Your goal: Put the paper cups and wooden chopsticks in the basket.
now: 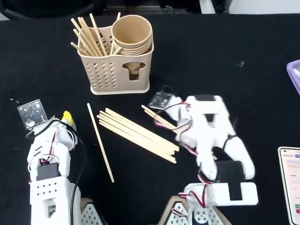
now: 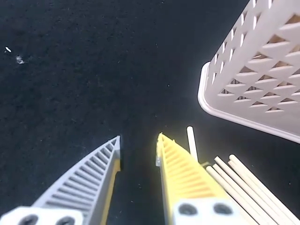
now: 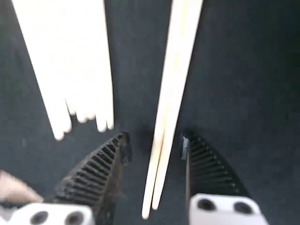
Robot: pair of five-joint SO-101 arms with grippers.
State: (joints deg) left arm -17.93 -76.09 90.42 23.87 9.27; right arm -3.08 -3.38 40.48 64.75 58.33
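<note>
Two chopsticks (image 3: 171, 93): flat on the black table (image 1: 225, 61), lying as a pair in the gap of the right gripper (image 3: 153, 145); its fingers are apart, straddling them, not closed on them
basket (image 1: 117, 65): far side of the table; stored sticks (image 1: 89, 33) in one compartment, stacked paper cups (image 1: 132, 33) in the other
bundle (image 1: 138, 133): more chopsticks on the table between the arms, with a single stick (image 1: 100, 140) just beside, nearer the left arm
left gripper (image 2: 138, 140): fingers apart, nothing between them, low over the table near a basket corner
step in hand: probably pinching the pair
do it well: close squarely so both sticks are caught; the grip looks near one end, so expect droop; lift level and clear the basket rim before release
right wrist view adds: pair roughly centred in the gap, bundle ends just beside
high view adds: what the basket holds, and that it is close to the pair's far end
</note>
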